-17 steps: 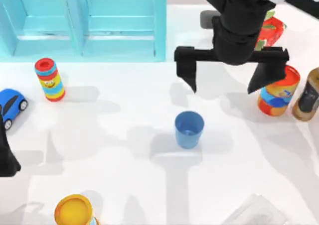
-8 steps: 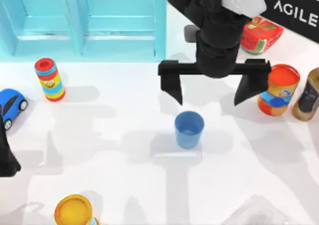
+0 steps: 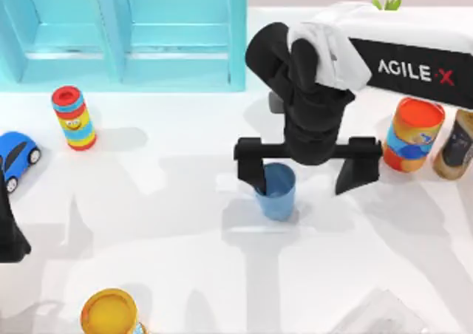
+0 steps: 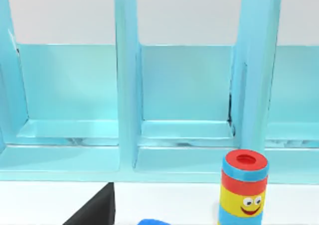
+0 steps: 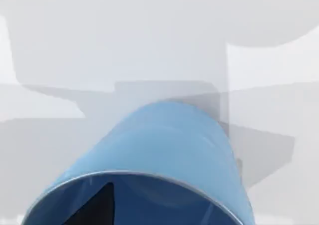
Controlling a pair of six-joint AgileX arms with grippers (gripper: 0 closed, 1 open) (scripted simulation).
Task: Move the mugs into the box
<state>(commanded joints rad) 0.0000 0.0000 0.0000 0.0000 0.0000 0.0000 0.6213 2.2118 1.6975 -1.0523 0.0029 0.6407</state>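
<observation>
**Right pincer straddles one side of the blue mug**

The right pincer (image 3: pixel 309 173) hangs with fingers spread wide apart, one finger tip dipping at the blue mug (image 3: pixel 277 192), the other well out on the far side from it. The mug stands upright, mouth up, so it lies off-centre toward that nearer finger. The right wrist view shows the mug's rim and interior (image 5: pixel 149 185) close up. The turquoise box (image 3: pixel 126 35) lies beyond the mug, the striped cylinder (image 3: pixel 73 117) near it. The left pincer (image 3: pixel 9 230) is parked far from the mug; I cannot tell its fingers' state.

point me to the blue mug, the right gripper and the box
blue mug (image 3: pixel 280 199): top view, on its outer side wall below the rim.
right gripper (image 3: pixel 304 173): top view, midway between its two open fingertips, straddling the mug's rim.
box (image 3: pixel 238 35): top view, on its right-hand turquoise wall.
</observation>
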